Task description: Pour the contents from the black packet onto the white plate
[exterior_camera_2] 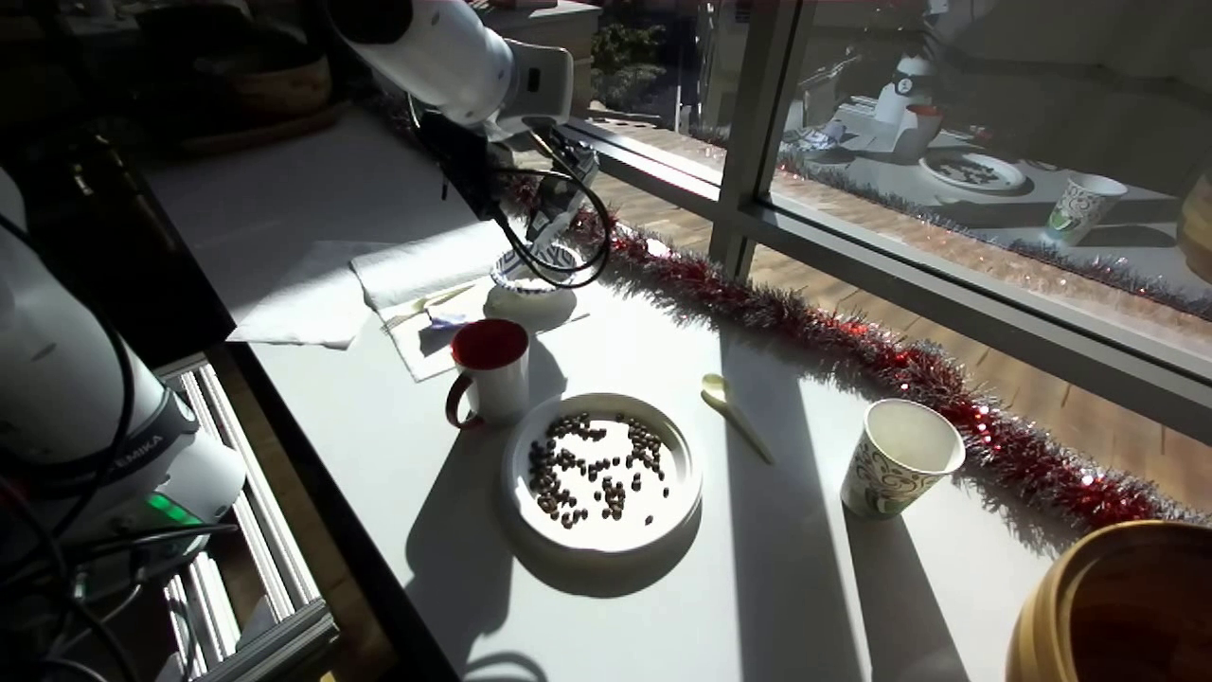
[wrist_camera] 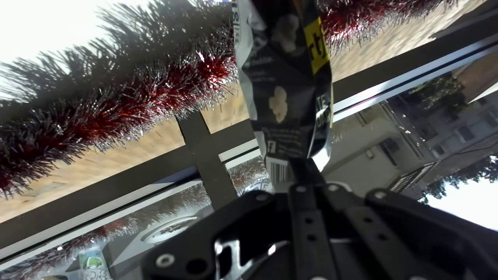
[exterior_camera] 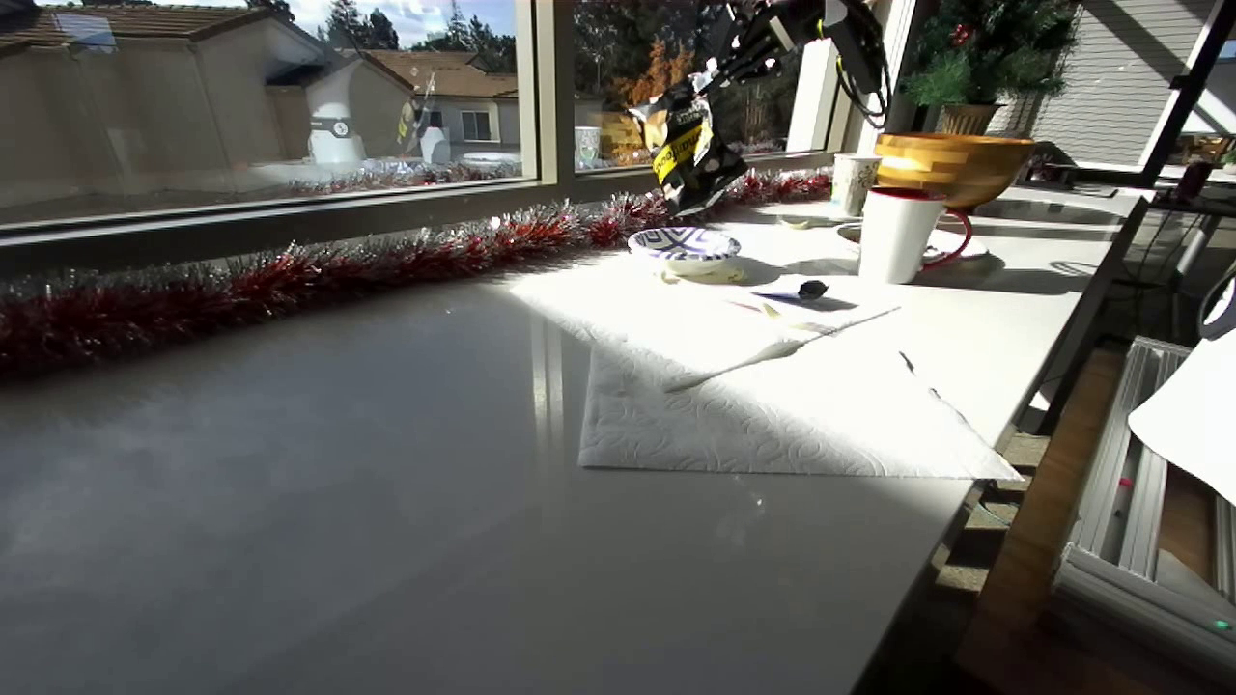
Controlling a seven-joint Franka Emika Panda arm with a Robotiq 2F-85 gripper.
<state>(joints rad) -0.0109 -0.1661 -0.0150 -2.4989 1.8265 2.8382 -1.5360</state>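
My gripper (exterior_camera: 697, 83) is shut on the top end of the black packet (exterior_camera: 688, 159), which has a yellow label. In the wrist view the fingertips (wrist_camera: 309, 171) pinch the packet (wrist_camera: 286, 95) beside its barcode. The packet hangs tilted in the air above the blue-and-white patterned bowl (exterior_camera: 684, 244), near the window. Whether its lower end is open cannot be seen. The white plate (exterior_camera_2: 684, 493) stands apart from the packet, with many dark beans spread on it. In an exterior view the plate (exterior_camera: 969, 248) is partly hidden behind the mug.
A white mug with red inside (exterior_camera_2: 502, 384) stands between the plate and the patterned bowl. A spoon (exterior_camera_2: 729, 407), a paper cup (exterior_camera_2: 881, 478) and a wooden bowl (exterior_camera: 951, 159) are on the table. Paper towels (exterior_camera: 763, 425) lie by the bowl. Tinsel (exterior_camera_2: 814, 327) runs along the window.
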